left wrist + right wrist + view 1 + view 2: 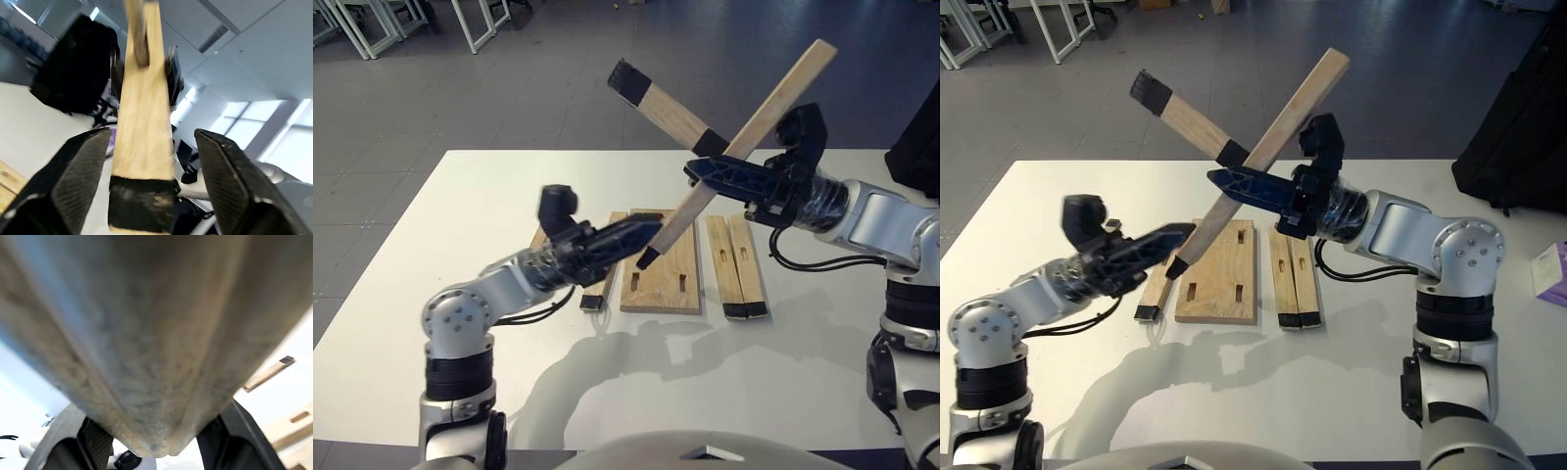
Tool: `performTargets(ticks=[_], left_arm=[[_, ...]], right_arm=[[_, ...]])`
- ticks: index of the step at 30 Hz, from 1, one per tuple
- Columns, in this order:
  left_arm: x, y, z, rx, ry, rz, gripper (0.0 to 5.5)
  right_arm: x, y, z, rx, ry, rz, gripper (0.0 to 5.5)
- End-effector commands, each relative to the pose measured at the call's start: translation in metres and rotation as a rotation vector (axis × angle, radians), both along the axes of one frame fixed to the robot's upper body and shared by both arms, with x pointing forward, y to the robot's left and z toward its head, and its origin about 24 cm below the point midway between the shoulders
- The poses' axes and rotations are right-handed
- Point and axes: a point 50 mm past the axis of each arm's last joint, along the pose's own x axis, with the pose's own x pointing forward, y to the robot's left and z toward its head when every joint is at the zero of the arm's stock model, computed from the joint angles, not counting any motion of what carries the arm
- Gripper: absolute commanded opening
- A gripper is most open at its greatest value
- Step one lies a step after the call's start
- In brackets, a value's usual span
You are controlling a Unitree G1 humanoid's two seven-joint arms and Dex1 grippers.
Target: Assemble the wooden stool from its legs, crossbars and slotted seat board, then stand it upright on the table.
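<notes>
Wood crossed legs (759, 124) hang mid-air over the table (460, 225) centre, right gripper (700, 174) pinching them at the X. Left gripper (641, 233) is spread round the lower capped end (letting go). Prob best: clamp squarely, keep pair steady, aim at seat board (671, 284) slots.

No text, label, brand, number or sign is legible on the worktop (460, 215), the seat board (661, 284) or elsewhere.

leg (156, 333) blurred (too close), bag (1526, 122) cropped
</notes>
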Motion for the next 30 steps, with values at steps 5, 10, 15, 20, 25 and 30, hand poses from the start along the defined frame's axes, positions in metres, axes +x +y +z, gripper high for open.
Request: performTargets(ticks=[5, 10, 15, 20, 25, 30], left_arm=[[0.019, 0.003, -0.029, 0.705, -0.155, 0.208, 4.15], [0.031, -0.011, -0.095, 1.196, -0.282, 0.201, 4.15], [0.035, -0.006, -0.105, 1.286, -0.327, 0.191, 4.15], [0.047, 0.003, -0.108, 1.380, -0.346, 0.253, 4.15], [0.034, 0.006, -0.123, 1.481, -0.335, 0.110, 4.15], [0.004, 0.036, -0.129, 1.615, -0.333, -0.173, 4.15]], right_arm=[[0.006, -0.025, 0.006, -0.061, -0.078, -0.156, 2.03], [0.018, -0.030, 0.006, -0.133, -0.122, -0.309, 2.03], [0.020, -0.028, 0.000, -0.147, -0.126, -0.334, 2.03], [0.018, -0.028, -0.006, -0.141, -0.120, -0.345, 2.03], [0.019, -0.028, -0.009, -0.154, -0.119, -0.368, 2.03], [0.026, -0.038, -0.017, -0.238, -0.148, -0.439, 2.03]])
